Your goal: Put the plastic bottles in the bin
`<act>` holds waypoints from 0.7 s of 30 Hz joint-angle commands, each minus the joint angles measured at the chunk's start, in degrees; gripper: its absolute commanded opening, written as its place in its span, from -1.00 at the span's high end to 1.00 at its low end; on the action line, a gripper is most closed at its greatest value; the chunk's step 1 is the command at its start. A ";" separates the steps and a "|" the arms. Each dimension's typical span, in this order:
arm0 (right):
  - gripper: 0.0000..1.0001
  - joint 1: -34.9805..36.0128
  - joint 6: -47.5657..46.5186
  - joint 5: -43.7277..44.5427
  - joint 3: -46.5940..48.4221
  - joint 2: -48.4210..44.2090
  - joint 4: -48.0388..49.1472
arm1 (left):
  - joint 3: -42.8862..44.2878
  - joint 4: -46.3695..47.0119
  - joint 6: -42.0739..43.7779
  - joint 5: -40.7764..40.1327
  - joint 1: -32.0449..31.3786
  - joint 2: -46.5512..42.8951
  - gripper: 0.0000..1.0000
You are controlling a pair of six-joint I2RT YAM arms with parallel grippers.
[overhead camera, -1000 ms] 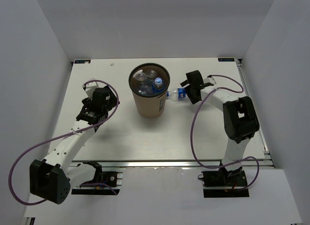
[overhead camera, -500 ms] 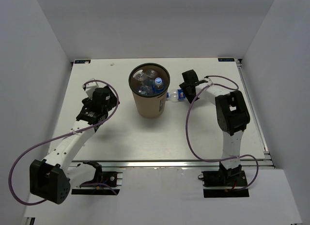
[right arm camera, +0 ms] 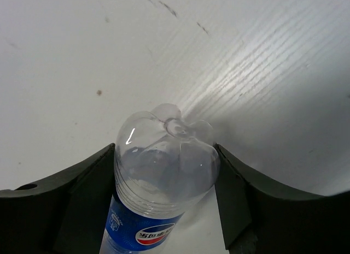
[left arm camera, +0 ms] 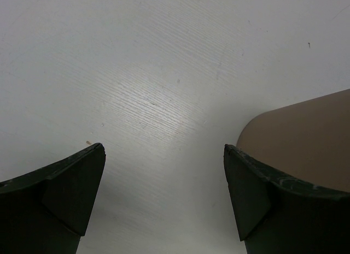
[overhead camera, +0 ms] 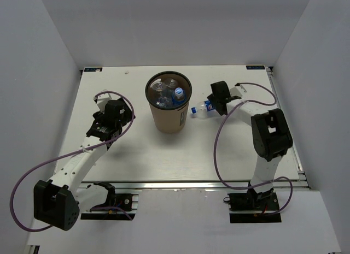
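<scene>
The bin [overhead camera: 169, 120] stands upright at mid-table with several plastic bottles [overhead camera: 167, 93] inside it. One clear bottle with a blue label [overhead camera: 203, 107] lies just right of the bin, cap toward it. My right gripper [overhead camera: 214, 104] is shut on this bottle; in the right wrist view the bottle [right arm camera: 164, 161] fills the gap between my fingers [right arm camera: 90, 183], base pointing away, close over the table. My left gripper [overhead camera: 101, 129] is open and empty left of the bin, well above the table [left arm camera: 164, 74]; the bin's wall [left arm camera: 306, 139] shows past its right finger.
The white table [overhead camera: 180, 155] is walled in by grey panels at the left, back and right. Purple cables loop from both arms. Small dark marks dot the table surface in the right wrist view [right arm camera: 164, 7].
My right gripper has swung slightly toward the bin and back, and the bottle between its fingers now sits a little more tilted. The left arm has not moved.
</scene>
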 commanded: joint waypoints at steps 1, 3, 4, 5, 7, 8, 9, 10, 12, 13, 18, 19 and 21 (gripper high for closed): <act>0.80 -0.03 -11.55 6.47 -3.15 -11.63 11.86 | -0.62 0.61 -0.19 0.52 0.24 -1.94 -0.97; 0.85 0.32 -17.08 7.70 -5.88 -15.43 22.14 | -0.70 0.70 -0.36 0.52 0.24 -2.11 -0.96; 0.85 0.41 -24.07 7.53 -5.98 -18.24 25.48 | -0.71 0.79 -0.36 0.61 0.24 -2.12 -0.96; 0.87 0.59 -27.53 7.27 -5.54 -19.31 30.13 | -0.79 0.87 -0.36 0.69 0.24 -2.20 -0.96; 0.87 2.16 -37.08 7.00 -3.62 -22.11 33.93 | -0.79 1.14 -0.36 0.96 0.24 -2.12 -0.97; 0.87 3.91 -40.28 7.00 -3.08 -22.74 38.74 | -0.79 1.23 -0.36 0.96 0.24 -2.12 -0.96; 0.87 4.89 -43.70 6.65 -2.82 -23.44 42.01 | -0.88 1.23 -0.36 0.96 0.24 -2.03 -0.96; 0.87 5.85 -50.00 6.22 -2.03 -24.23 45.09 | -0.71 0.97 -0.36 0.87 0.16 -2.03 -0.96; 0.87 8.22 -54.26 1.68 -0.45 -24.33 51.23 | -0.53 0.61 -0.45 0.69 0.24 -2.03 -0.96; 0.87 8.76 -55.76 -0.45 0.60 -23.55 51.88 | -0.62 0.52 -0.45 0.61 0.24 -2.20 -0.96; 0.85 15.68 -71.12 -9.51 5.71 -19.42 59.07 | -0.79 0.70 -0.54 0.69 0.24 -2.91 -0.96; 0.84 16.66 -74.55 -10.22 5.62 -17.41 64.75 | -0.79 0.79 -0.45 0.78 0.24 -2.99 -0.97; 0.81 19.99 -84.36 -9.44 6.06 -14.76 69.35 | -0.79 0.96 -0.36 0.96 0.24 -2.99 -0.96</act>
